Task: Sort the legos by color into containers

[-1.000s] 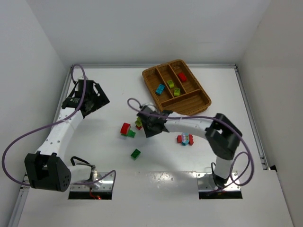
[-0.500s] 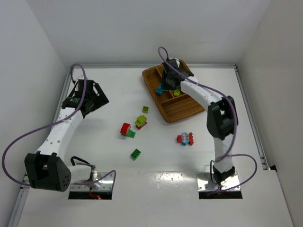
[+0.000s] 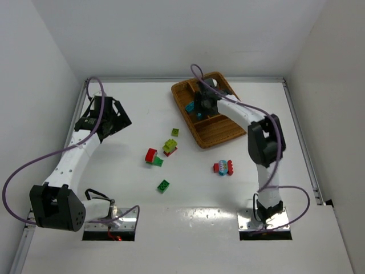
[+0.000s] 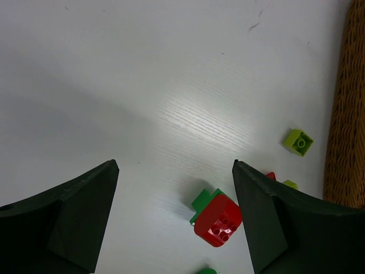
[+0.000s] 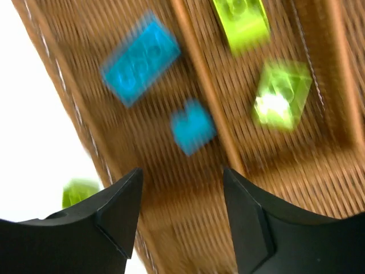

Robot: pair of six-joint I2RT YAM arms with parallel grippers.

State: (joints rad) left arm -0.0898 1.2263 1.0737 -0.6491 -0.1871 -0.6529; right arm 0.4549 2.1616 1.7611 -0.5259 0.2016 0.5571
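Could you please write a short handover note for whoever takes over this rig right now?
Left gripper: open, empty, above the table.
Right gripper: open, empty, over the tray.
Done: two blue bricks in one section, two yellow-green bricks in the next.
To sort, on the table: red-green clump, yellow-green-red clump, small yellow-green brick, dark green brick, red-blue clump.

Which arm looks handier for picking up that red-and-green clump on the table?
Probably left: the left pincer, open, faces the red-and-green clump, while the right pincer hangs over the wicker tray.
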